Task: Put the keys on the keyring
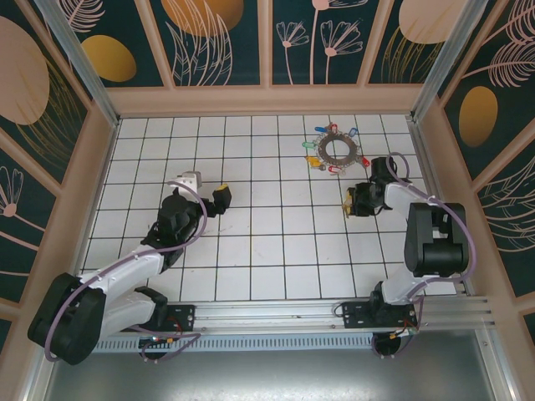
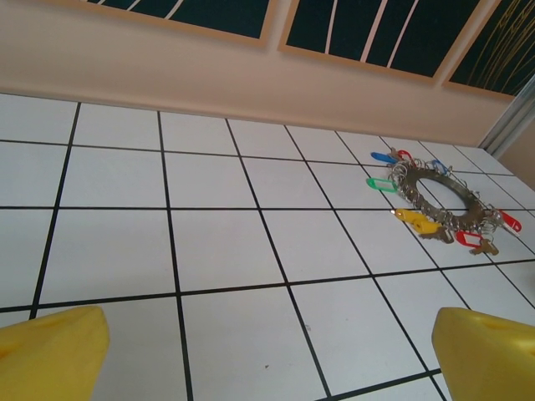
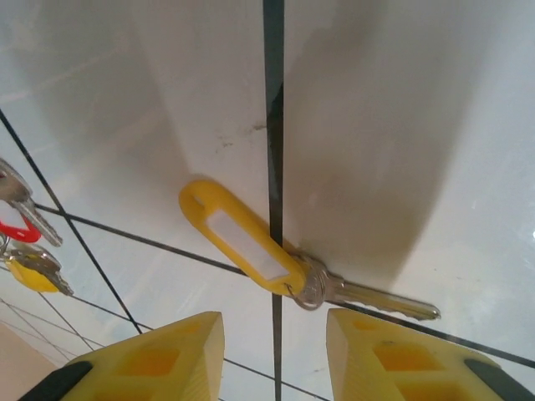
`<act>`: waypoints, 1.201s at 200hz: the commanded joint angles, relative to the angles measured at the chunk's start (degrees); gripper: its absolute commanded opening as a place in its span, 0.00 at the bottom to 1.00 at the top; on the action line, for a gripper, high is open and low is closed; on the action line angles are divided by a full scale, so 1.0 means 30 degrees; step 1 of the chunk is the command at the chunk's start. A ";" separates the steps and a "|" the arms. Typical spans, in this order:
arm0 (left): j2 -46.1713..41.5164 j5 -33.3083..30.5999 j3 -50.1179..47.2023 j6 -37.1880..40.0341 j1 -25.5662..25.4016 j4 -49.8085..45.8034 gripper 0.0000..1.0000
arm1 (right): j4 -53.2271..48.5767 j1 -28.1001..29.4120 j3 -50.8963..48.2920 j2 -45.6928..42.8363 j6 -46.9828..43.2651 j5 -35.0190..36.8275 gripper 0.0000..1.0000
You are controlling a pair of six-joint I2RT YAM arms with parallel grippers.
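Two arms work a white tiled table: the left arm reaches toward the middle left, and the right arm bends in toward the far right. The left gripper is released. Its yellow fingers are spread wide at the bottom corners of its wrist view with nothing between them, over bare tile and well apart from the keyring. The right gripper sits low over the table, just on the near side of the keyring. Its yellow fingers are partly parted with a clear gap and clamp nothing. The keyring is a dark flat ring with a big hole, lying flat at the far right of the table. The keys fan out around its rim on small rings, with blue, green, yellow and red tags showing. One loose yellow key lies flat on the tile across a black grout line, just ahead of the right fingertips and apart from the keyring. It has a yellow tag with a white label and a small split ring, and its silver blade points right in the wrist view. It is not gripped.
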 commanded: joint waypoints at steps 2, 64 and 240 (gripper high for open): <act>-0.0287 0.0121 -0.0231 0.0372 -0.0088 0.0997 0.99 | -0.0582 0.0094 0.0557 0.0902 0.0631 0.0513 0.37; -0.0258 0.0190 -0.0261 0.0379 -0.0088 0.1041 0.99 | -0.1375 0.0098 0.1860 0.2214 0.0172 0.1266 0.25; -0.0016 0.8458 0.1049 0.1109 -0.0201 0.2120 0.98 | -0.0660 0.6657 0.4586 -0.2080 -1.5421 0.7430 0.00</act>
